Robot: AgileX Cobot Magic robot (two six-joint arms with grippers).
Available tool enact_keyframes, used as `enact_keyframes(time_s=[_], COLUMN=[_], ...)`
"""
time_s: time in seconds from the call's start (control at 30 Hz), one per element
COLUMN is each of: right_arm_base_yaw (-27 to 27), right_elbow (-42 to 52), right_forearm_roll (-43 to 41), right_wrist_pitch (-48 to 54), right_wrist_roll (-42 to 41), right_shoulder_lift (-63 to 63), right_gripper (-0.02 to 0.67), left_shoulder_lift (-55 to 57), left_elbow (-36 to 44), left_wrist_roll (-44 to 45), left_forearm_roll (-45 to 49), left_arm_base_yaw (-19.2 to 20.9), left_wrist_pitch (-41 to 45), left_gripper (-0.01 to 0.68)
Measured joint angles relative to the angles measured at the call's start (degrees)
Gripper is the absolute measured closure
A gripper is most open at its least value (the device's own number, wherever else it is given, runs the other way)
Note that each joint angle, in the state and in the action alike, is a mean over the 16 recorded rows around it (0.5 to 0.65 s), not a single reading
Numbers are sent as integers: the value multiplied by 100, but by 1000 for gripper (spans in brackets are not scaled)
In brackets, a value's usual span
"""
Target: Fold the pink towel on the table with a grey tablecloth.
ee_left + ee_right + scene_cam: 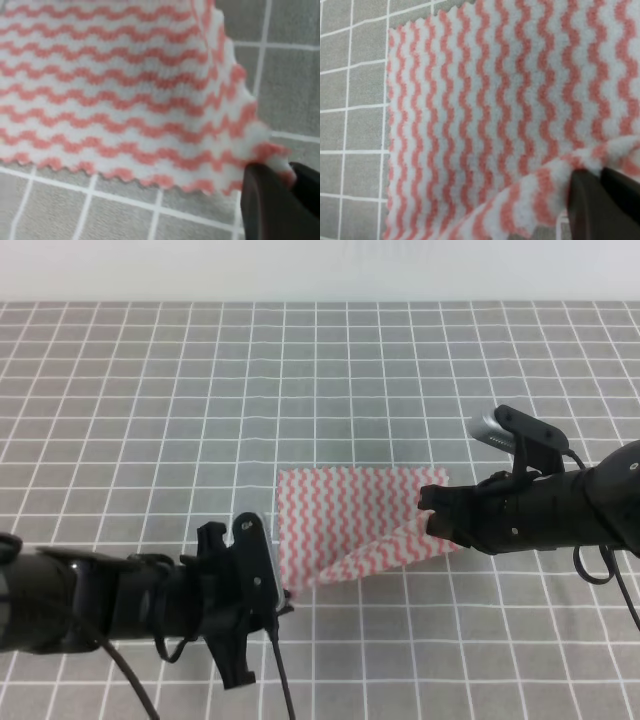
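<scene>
Pink towel [345, 525] on grey tablecloth [150, 390]; left gripper [283, 602] and right gripper [433, 512] each clamped on a near corner.

Two matte black arms with bulky housings. Left gripper [283, 602]: black, white side panel, trailing black cable. Right gripper [432, 510]: black, silver-grey camera mount above, looped black cable.

Open grey tablecloth [150, 390] all around, only pink towel [340, 515] lifted between both arms

Pink towel [115, 90] blurred, cropped at wrist-view edges; near corners hidden inside left gripper [282, 172] and right gripper [602, 177].
</scene>
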Motion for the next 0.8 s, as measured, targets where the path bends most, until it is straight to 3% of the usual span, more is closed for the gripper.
enact_keyframes(time_s=[0.27,0.8], right_arm_base_yaw=[-1,-1], right_elbow=[0,0], right_forearm_roll=[-17,-90], right_wrist_pitch=[0,-4], right_wrist_roll=[-1,0], right_shoulder_lift=[-5,-10], right_gripper=[663,663], left_shoulder_lift=[99,63], left_elbow=[-127,-173], left_wrist_roll=[-65,-191], left_forearm_roll=[0,34], left_arm_base_yaw=[0,-1], left_wrist_pitch=[-28,-338], left_gripper=[644,663])
